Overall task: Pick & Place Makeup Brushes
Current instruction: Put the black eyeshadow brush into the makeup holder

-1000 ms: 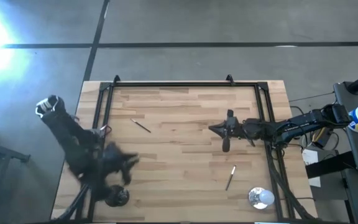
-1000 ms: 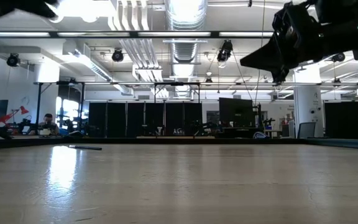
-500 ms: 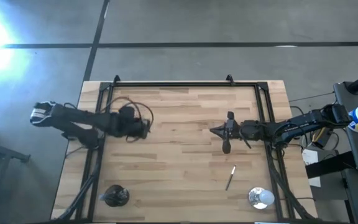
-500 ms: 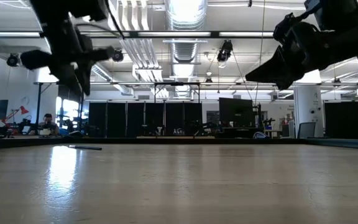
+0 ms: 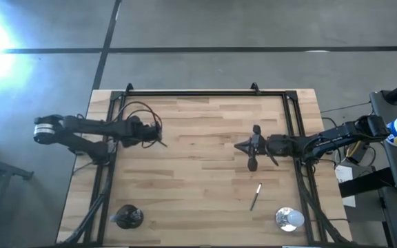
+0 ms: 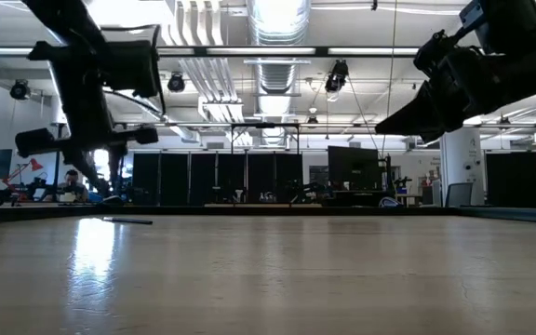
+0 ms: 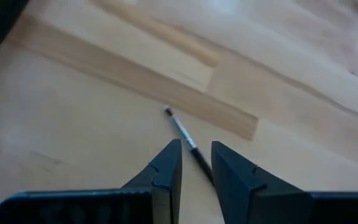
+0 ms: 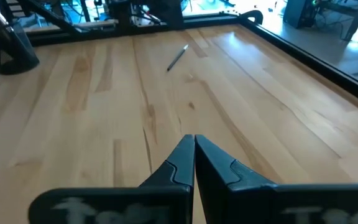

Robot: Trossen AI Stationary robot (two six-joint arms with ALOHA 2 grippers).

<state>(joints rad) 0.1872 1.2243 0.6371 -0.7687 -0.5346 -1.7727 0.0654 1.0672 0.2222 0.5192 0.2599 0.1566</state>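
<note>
A thin dark makeup brush (image 7: 180,127) with a silver ferrule lies flat on the wooden table, left of centre; it also shows in the low view (image 6: 128,221). My left gripper (image 7: 196,152) hovers just above it, open by a narrow gap, one fingertip on either side of the handle, touching nothing. A second brush (image 5: 255,196) lies flat at the near right. My right gripper (image 5: 252,150) is shut and empty, raised above the table right of centre.
A dark cup-like holder (image 5: 128,217) stands at the near left corner and shows in the right wrist view (image 8: 11,43). A round shiny silver-white object (image 5: 289,219) sits at the near right corner. A black frame (image 5: 198,94) runs along the table's far and side edges.
My left arm has swung from the near left corner, by the dark holder, toward the far edge and the table's middle, then come down over the left brush. Both brushes have stayed where they were.
</note>
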